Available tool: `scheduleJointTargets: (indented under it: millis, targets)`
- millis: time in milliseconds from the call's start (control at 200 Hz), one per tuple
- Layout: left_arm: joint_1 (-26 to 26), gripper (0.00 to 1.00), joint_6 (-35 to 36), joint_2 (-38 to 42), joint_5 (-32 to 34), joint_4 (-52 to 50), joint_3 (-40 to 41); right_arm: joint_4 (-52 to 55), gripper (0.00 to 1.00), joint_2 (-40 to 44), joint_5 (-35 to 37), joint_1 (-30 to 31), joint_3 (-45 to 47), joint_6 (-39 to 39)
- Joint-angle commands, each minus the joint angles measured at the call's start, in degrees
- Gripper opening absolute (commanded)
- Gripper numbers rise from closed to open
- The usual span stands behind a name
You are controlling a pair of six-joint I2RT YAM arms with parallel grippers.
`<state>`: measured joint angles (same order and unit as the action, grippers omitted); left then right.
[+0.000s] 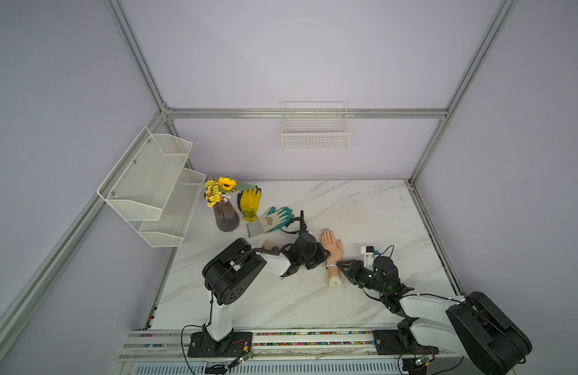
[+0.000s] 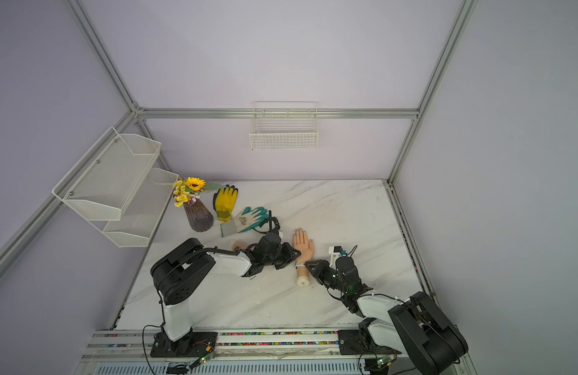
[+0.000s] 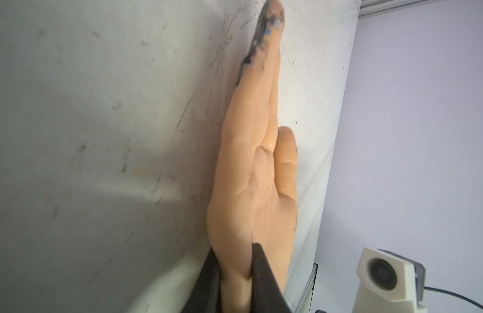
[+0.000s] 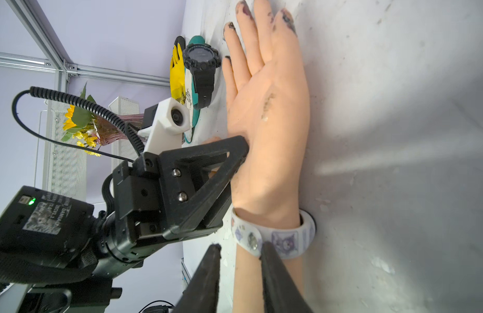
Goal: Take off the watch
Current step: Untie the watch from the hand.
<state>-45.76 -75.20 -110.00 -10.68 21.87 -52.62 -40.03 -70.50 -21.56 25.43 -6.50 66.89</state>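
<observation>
Setup: mannequin hand (image 1: pixel 331 246) lies flat on the bench (image 1: pixel 372 207), its fingers pointing away from the robot. The white cartoon-print watch (image 4: pixel 283 239) is fastened round its wrist, not yet off.

Tools: the left tool (image 3: pixel 233 248) is clamped narrow on the edge of the hand near the heel of the palm and serves as the anchor. The right tool (image 4: pixel 241 244) has its jaws a narrow gap apart, with the tips at the strap from the forearm side. One tip touches the strap near the stud, and nothing looks pinched.

Risks, my judgement:
- The left hold looks shallow, on a smooth tapering edge. A pull on the strap could roll or drag the hand across the polished bench, or pop it out of the clamp.
- The strap looks slick and snug, so the right tips may skate off it or nip the forearm instead.
- Both tools work very close together, and a small sideways error could knock one into the other.
- A black digital watch (image 4: pixel 201 70) lies loose by the green glove (image 1: pixel 276 219). It is a decoy and should not be reached for
</observation>
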Motion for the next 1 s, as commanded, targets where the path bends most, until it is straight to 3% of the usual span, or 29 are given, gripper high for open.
scheduleJointTargets:
  millis: [0,250,995]
  targets:
    - [0.2,0.10,2.7,-1.2,1.6,-1.5,0.0,-7.6,0.28,-3.7,-0.2,0.2,-0.5,0.9]
    - [0.1,0.09,5.5,-0.5,0.7,-2.3,-0.6,-14.4,0.23,-12.1,-2.1,0.2,-2.2,1.4]
    - [-0.9,0.04,9.4,0.3,-0.6,0.4,-0.7,-10.6,0.19,-14.0,4.2,0.6,-4.3,3.0]
